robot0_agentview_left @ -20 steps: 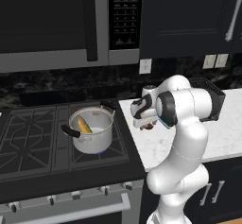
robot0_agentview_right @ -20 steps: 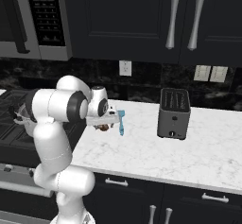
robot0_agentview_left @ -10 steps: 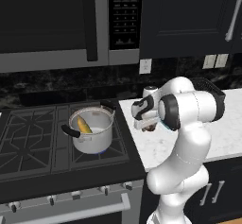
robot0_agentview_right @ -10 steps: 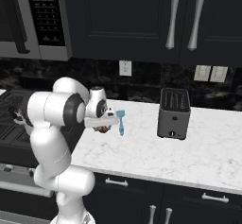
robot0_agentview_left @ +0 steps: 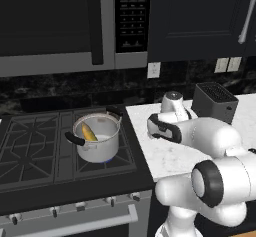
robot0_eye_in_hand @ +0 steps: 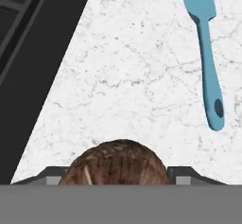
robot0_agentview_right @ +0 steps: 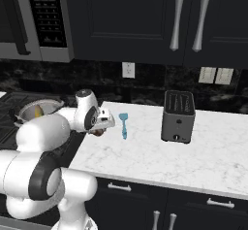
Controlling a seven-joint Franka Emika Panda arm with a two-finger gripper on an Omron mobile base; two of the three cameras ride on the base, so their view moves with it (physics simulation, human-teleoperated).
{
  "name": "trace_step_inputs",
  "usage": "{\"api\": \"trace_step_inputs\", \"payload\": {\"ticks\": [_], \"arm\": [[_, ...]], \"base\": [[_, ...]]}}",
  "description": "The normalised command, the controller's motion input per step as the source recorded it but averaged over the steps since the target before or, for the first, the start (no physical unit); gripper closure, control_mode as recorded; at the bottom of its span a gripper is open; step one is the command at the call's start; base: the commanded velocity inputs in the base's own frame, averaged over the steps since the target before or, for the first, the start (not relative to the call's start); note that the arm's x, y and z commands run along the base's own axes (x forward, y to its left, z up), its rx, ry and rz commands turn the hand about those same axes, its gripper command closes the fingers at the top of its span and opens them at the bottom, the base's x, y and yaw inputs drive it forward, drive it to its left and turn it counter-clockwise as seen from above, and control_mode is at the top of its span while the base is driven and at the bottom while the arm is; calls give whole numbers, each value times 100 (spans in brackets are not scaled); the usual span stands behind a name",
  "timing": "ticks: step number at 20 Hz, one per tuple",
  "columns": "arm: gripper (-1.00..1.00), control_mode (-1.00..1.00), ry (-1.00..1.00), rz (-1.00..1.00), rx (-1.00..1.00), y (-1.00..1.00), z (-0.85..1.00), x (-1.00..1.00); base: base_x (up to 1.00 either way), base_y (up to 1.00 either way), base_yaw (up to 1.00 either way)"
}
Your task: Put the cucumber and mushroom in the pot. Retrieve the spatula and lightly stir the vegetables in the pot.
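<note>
Since 1 s ago my arm has lifted and swung, gripper (robot0_agentview_right: 99, 129) clamped on the mushroom (robot0_eye_in_hand: 117, 162) above the counter (robot0_agentview_right: 155, 151), carrying it toward the pot (robot0_agentview_left: 97, 138) holding the cucumber (robot0_agentview_left: 89, 131); spatula (robot0_eye_in_hand: 206, 55) waits alongside.

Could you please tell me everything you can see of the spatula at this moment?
The spatula is a slim, light-blue one-piece tool, plastic or silicone by its look, with a flat squarish blade, a straight handle and a small hole near the handle's end. It lies flat on the white marble counter, untouched, between the stove and the toaster.
</note>
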Motion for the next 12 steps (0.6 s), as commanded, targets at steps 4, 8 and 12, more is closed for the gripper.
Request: {"api": "trace_step_inputs", "payload": {"ticks": [4, 8, 12], "arm": [[100, -100, -14, -1, 0, 41, 100, -55], [100, -100, 2, -4, 0, 41, 100, -30], [100, -100, 5, -2, 0, 38, 100, -30]], "base": [[0, 0, 0], [0, 0, 0], [0, 0, 0]]}}
